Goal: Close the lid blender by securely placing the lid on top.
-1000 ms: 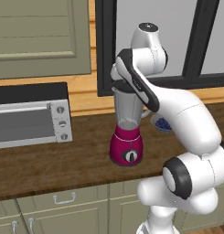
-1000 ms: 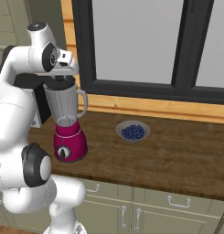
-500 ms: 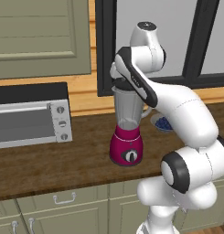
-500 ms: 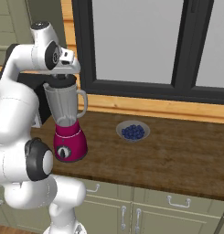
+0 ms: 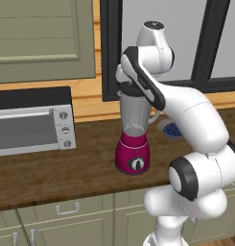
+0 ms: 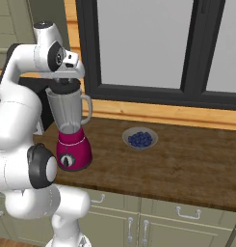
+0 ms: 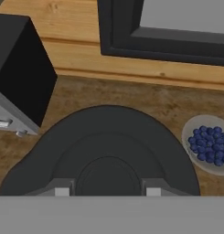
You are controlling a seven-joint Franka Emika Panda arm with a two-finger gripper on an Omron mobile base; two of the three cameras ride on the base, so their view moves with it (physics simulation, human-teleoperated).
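Gripper: the gripper point(image 7: 104, 191) sits right over the jar mouth, its fingertips point(image 7: 62, 191) straddling the lid's centre knob. Clamped or just resting? Can't tell.
Lid: the lid point(image 7: 104, 151) lies flat on the blender's rim, dark disc facing up.
Blender: the blender point(image 5: 134, 132) stands upright on the counter point(image 5: 52, 168), long axis vertical, handle toward the bowl of berries point(image 6: 140, 139).
Why: a top-down hold probably lets it press the lid home.

light: even, bright, flat render | shadows: faint, soft | glare: none | blur: slight softness throughout
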